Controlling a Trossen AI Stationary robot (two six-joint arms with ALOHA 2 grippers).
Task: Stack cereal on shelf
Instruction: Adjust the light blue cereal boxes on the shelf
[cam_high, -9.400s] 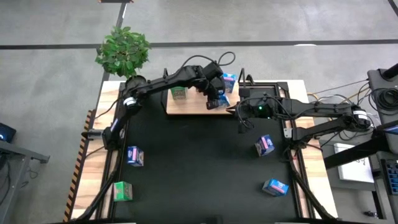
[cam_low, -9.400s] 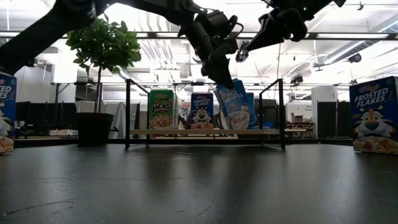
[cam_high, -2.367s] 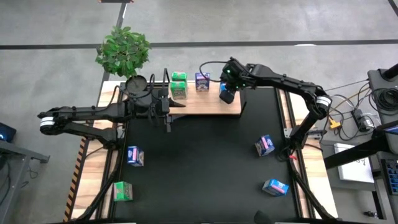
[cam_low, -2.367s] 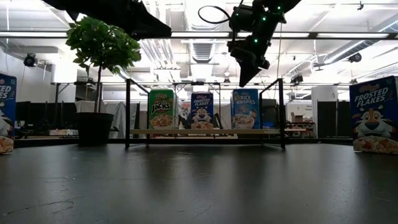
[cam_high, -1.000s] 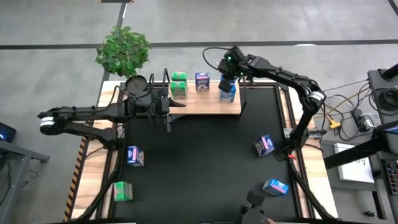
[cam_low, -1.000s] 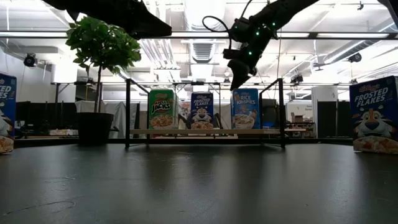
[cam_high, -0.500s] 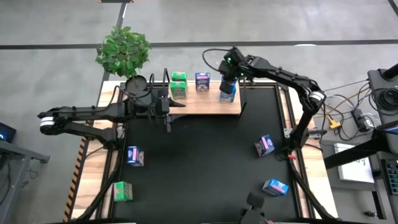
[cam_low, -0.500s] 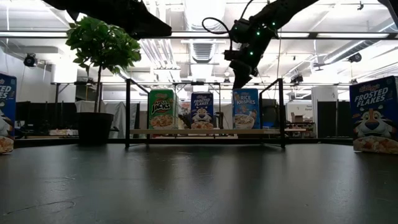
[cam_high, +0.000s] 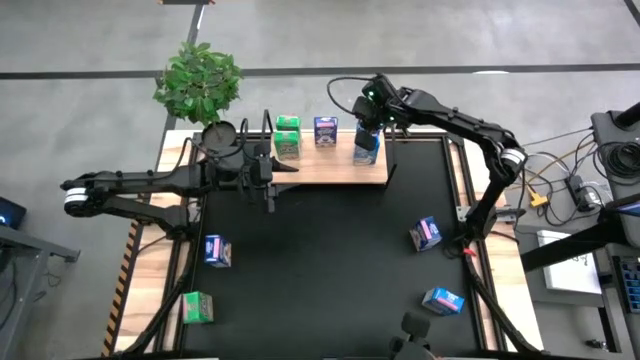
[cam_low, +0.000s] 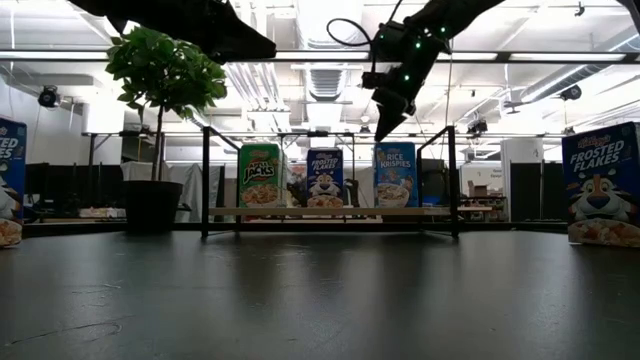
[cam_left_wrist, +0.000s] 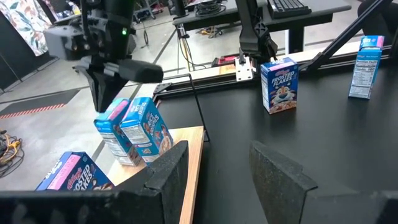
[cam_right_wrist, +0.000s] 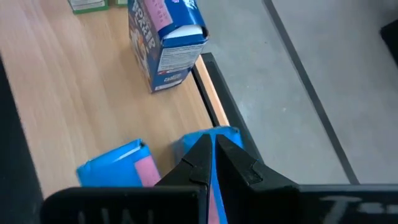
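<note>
The shelf (cam_high: 330, 166) is a light wood board with black uprights at the table's far edge. On it stand green cartons (cam_high: 287, 135), a blue Frosted Flakes carton (cam_high: 325, 130) and two blue Rice Krispies cartons (cam_high: 365, 147), all upright on their bases. My right gripper (cam_low: 381, 128) hangs shut just above the Rice Krispies carton (cam_low: 395, 175), pointing down, clear of its top. In the right wrist view the shut right gripper (cam_right_wrist: 211, 155) hovers over one blue carton top (cam_right_wrist: 115, 171). My left gripper (cam_left_wrist: 217, 180) is open, level, by the shelf's near left corner (cam_high: 270, 172).
Loose cartons stand on the black mat: a blue one (cam_high: 217, 250) and a green one (cam_high: 197, 307) at the left, two blue ones (cam_high: 425, 233) (cam_high: 442, 300) at the right. A potted plant (cam_high: 198, 80) stands beyond the shelf's left end. The mat's middle holds nothing.
My right gripper has come down a little over the Rice Krispies carton, staying shut. A Rice Krispies carton on the shelf, tilted before, now stands upright.
</note>
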